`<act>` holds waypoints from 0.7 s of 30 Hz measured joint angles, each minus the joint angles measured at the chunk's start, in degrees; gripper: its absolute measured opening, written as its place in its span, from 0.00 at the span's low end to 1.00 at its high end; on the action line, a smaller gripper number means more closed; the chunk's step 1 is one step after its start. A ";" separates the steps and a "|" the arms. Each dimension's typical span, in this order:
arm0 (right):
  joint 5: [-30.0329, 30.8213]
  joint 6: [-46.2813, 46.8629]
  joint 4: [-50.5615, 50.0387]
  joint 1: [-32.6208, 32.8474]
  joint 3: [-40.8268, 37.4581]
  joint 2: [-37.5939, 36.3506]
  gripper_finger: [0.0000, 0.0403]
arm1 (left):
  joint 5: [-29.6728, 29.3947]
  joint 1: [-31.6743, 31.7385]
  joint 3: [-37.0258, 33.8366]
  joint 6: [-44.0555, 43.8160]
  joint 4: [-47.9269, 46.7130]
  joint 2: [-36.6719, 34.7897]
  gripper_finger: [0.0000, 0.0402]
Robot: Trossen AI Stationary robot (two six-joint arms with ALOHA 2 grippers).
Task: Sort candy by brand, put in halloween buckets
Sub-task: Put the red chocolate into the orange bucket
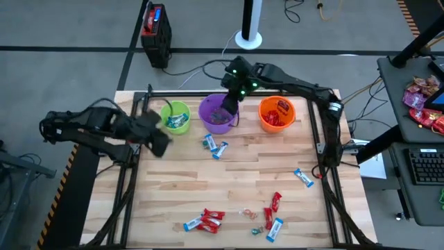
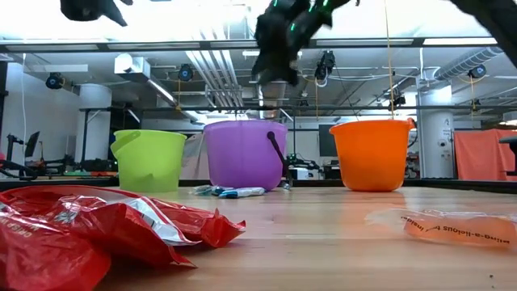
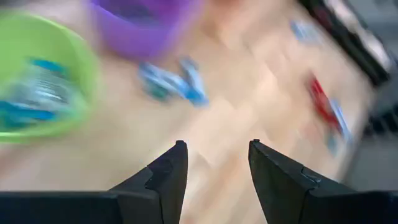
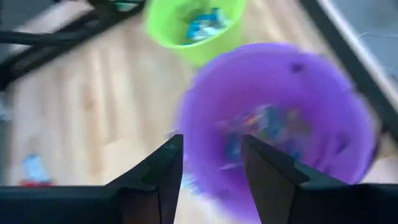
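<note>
Overhead view: right gripper (image 1: 231, 104) sits over the purple bucket (image 1: 216, 115), left gripper (image 1: 158, 139) hovers just beside the green bucket (image 1: 176, 117); orange bucket (image 1: 277, 114) holds red pieces. Loose candy: two blue-and-white wrappers (image 1: 215, 146) near the purple bucket, one (image 1: 304, 178) toward the right edge, a mixed red and blue cluster (image 1: 205, 221) along the near edge. Low view: three buckets in a row, red wrapper (image 2: 97, 226) in the foreground. Left wrist view: fingers (image 3: 168, 174) parted, empty. Right wrist view: fingers (image 4: 163, 168) parted, empty, above purple bucket contents. Risk, judged: a descending arm clips a rim and tips a light pail; crinkly, slippery wrappers may slide from a pinch.
</note>
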 joint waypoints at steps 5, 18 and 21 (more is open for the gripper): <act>1.02 4.85 -8.54 6.10 -0.40 -6.84 0.34 | 3.86 -10.24 -6.91 3.30 12.92 2.64 0.38; 17.60 16.12 -14.72 22.65 -12.33 -21.67 0.40 | 2.95 -24.77 -17.22 3.71 41.61 19.74 0.38; 18.14 17.14 -14.33 23.61 -17.62 -24.40 0.44 | 2.92 -23.66 -17.24 7.03 47.42 25.87 0.38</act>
